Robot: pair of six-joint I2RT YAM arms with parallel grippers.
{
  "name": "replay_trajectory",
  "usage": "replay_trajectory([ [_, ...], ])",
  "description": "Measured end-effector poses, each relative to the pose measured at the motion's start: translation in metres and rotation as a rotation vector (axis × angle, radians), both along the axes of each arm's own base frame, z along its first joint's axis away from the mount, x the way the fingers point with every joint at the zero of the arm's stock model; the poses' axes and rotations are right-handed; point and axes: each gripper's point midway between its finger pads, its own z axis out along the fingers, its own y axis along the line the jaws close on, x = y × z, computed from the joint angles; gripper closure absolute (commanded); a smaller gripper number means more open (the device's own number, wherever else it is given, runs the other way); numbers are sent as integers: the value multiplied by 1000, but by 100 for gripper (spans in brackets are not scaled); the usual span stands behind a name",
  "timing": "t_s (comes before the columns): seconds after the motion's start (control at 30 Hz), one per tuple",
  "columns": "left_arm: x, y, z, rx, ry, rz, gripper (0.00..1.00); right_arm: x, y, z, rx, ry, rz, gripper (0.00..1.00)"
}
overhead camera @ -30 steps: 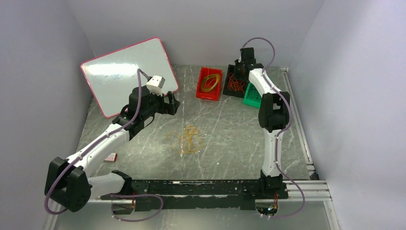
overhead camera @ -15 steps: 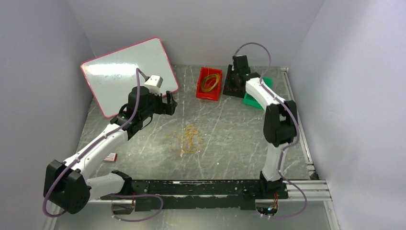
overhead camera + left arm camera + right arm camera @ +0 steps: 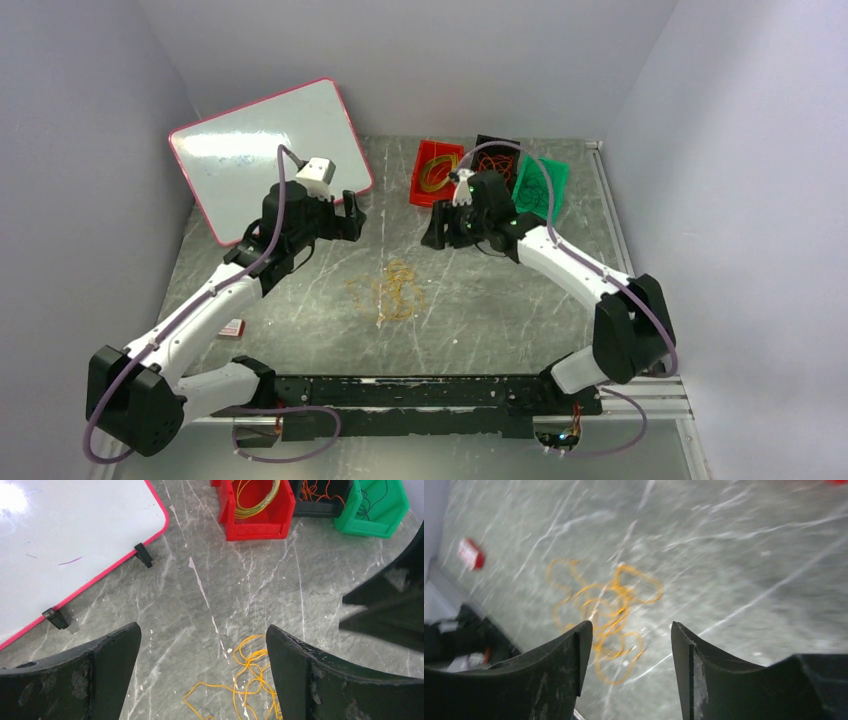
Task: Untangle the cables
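The cables (image 3: 390,292) left on the table are a loose tangle of thin yellow loops at its middle. They show again low in the left wrist view (image 3: 250,680) and blurred in the right wrist view (image 3: 609,615). My left gripper (image 3: 352,212) hangs above and to the back left of the tangle, jaws wide open and empty (image 3: 202,630). My right gripper (image 3: 437,232) hovers to the back right of the tangle, its jaws apart with nothing between them (image 3: 630,626).
Three bins stand at the back. The red bin (image 3: 420,190) holds a yellow coil, the black bin (image 3: 497,145) orange-red wires, the green bin (image 3: 555,190) a dark wire. A pink-edged whiteboard (image 3: 260,150) leans at the back left. A small red-and-white item (image 3: 232,327) lies near the left arm.
My right arm has swung from the back bins forward toward the table's middle, and its jaws have opened. The left gripper has barely shifted.
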Motion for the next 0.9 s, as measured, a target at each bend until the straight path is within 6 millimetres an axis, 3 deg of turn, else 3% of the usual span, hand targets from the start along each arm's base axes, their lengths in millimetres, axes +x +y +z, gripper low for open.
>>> replay_trajectory([
  [0.13,-5,0,4,-19,-5,-4,1,-45,28,9,83,31,150,37],
  [0.3,-19,2,-6,-61,28,-3,1,-79,42,13,115,48,247,41],
  [0.53,-26,-1,-14,-92,65,-4,2,-121,49,-35,12,121,250,49],
  [0.7,-27,-3,-15,-102,74,-12,3,-136,51,-66,-55,143,211,52],
  [0.9,-28,-4,-15,-105,80,-18,3,-124,47,-81,-130,98,107,67],
])
